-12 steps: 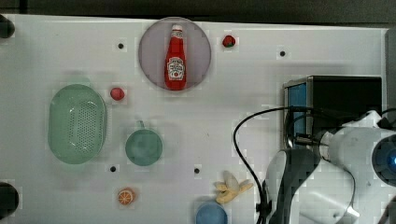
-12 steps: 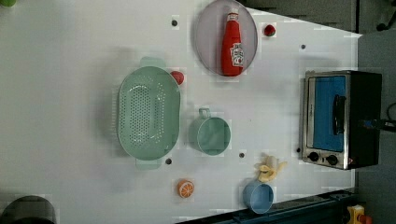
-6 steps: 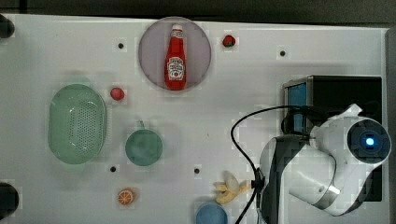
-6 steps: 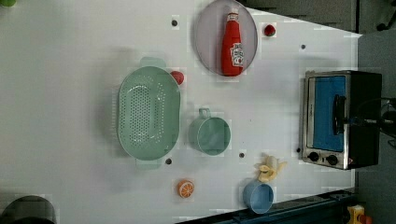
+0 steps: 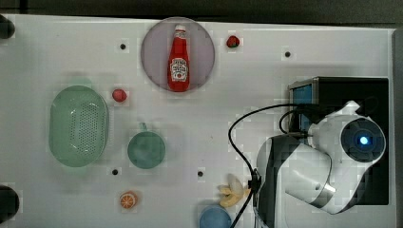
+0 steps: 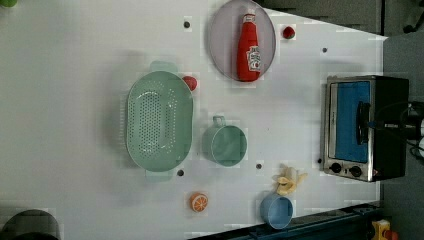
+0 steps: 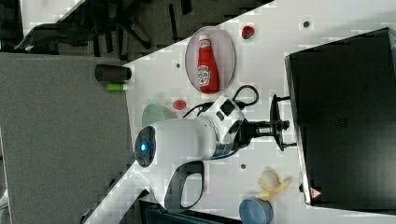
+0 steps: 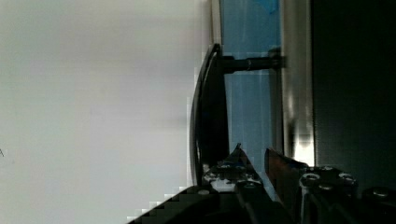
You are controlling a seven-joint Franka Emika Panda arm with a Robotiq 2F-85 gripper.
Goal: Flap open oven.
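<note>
The black oven (image 6: 390, 125) stands at the left view's right, its blue glass flap door (image 6: 350, 125) standing upright against the silver frame. Its dark bar handle (image 8: 210, 107) stands off the glass on short posts. My gripper (image 8: 254, 156) is at the handle's middle, jaws a narrow gap apart with blue glass showing between the fingertips. The bar lies just outside one finger (image 8: 236, 156). In the right view the gripper (image 7: 284, 125) reaches across the handle (image 7: 277, 105) toward the oven (image 7: 345, 116). In the top view my arm (image 5: 328, 156) covers the oven (image 5: 347, 90) front.
A ketchup bottle (image 5: 179, 59) lies on a grey plate (image 5: 152, 52). A green colander (image 5: 78, 126) and a green mug (image 5: 146, 149) sit at the top view's left. A banana (image 5: 233, 190), a blue cup (image 5: 215, 219) and an orange half (image 5: 128, 200) lie near the front edge. A black cable (image 5: 237, 137) loops beside the arm.
The arm has swung leftward in the top view, over the oven front. In the left view the gripper has come in from the right edge onto the handle. The jaws have opened slightly.
</note>
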